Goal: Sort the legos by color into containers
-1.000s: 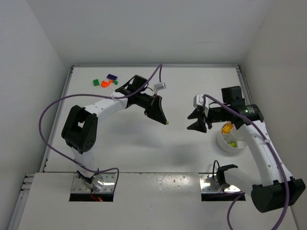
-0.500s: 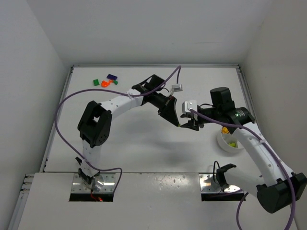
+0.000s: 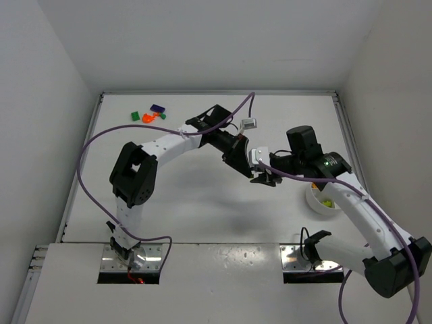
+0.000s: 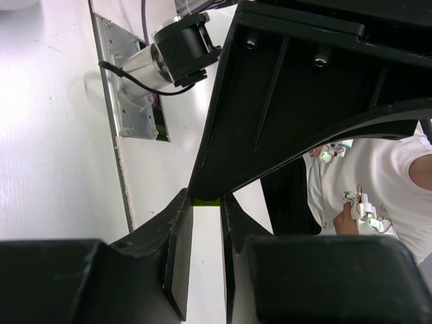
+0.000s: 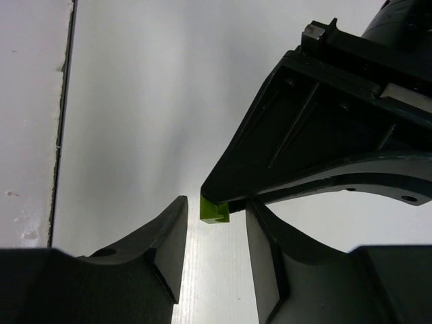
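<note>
Sort partly done: lime lego mid-handover, L to R.
L gripper (image 3: pixel 248 172) clenched on lime lego (image 5: pixel 214 210) in the air over table centre. R gripper (image 5: pixel 216 217) has jaws apart either side of it, no grip yet. Dish (image 3: pixel 314 206) shows at least one yellowish pc; loose bricks (image 3: pixel 148 117) (green, orange, blue) lie far-left, unsorted.

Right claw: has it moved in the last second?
Yes. In the top view the right claw went left, away from the white dish, up to the left claw holding a lime lego.
</note>
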You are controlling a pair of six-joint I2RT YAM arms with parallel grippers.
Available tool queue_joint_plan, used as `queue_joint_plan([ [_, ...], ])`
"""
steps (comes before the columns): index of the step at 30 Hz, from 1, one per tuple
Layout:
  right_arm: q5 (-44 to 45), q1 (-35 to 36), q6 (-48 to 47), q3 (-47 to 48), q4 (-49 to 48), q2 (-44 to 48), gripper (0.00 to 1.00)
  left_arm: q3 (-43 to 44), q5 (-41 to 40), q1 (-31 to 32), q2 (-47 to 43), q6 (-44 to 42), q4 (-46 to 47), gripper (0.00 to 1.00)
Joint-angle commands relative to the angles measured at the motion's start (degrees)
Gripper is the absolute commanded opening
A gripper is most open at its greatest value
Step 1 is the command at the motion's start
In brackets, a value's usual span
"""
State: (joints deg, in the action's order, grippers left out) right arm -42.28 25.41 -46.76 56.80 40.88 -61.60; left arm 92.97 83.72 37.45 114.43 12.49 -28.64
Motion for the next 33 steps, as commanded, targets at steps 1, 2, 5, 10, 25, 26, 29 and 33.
queue_joint_plan([
  [1, 0.0, 1.1, -1.0, -0.9, -1.8, 0.1, 0.40, 2.6, 8.5, 0.4, -0.3, -1.0, -0.2, 0.05],
  [2, 0.5, 1.1, -1.0, -0.9, -2.3, 0.1, 0.38, 2.6, 8.5, 0.4, -0.3, -1.0, -0.2, 0.05],
  [5, 1.1, 1.1, -1.0, -1.5, -2.3, 0.1, 0.34, 2.6, 8.5, 0.4, -0.3, -1.5, -0.7, 0.05],
  [10, 2.2, 1.1, -1.0, -2.0, -2.8, 0.1, 0.23, 2.6, 8.5, 0.4, -0.3, -2.0, -0.7, 0.11],
  [25, 10.2, 0.3, 11.1, -3.7, 1.5, 6.6, 0.10, -1.6, 2.0, -7.0, -4.3, -5.9, -2.9, 0.69],
  [26, 12.7, -0.2, 12.7, -3.7, 1.5, 7.1, 0.10, -1.7, 0.8, -8.0, -5.2, -5.9, -2.9, 0.69],
  [29, 18.2, -0.2, 17.6, -3.0, 4.4, 7.8, 0.08, -3.2, -3.9, -12.2, -7.4, -7.4, -2.9, 0.69],
  [33, 25.0, -1.4, 20.7, -0.9, 10.0, 8.4, 0.08, -5.6, -9.1, -16.6, -10.4, -8.7, -2.9, 0.70],
])
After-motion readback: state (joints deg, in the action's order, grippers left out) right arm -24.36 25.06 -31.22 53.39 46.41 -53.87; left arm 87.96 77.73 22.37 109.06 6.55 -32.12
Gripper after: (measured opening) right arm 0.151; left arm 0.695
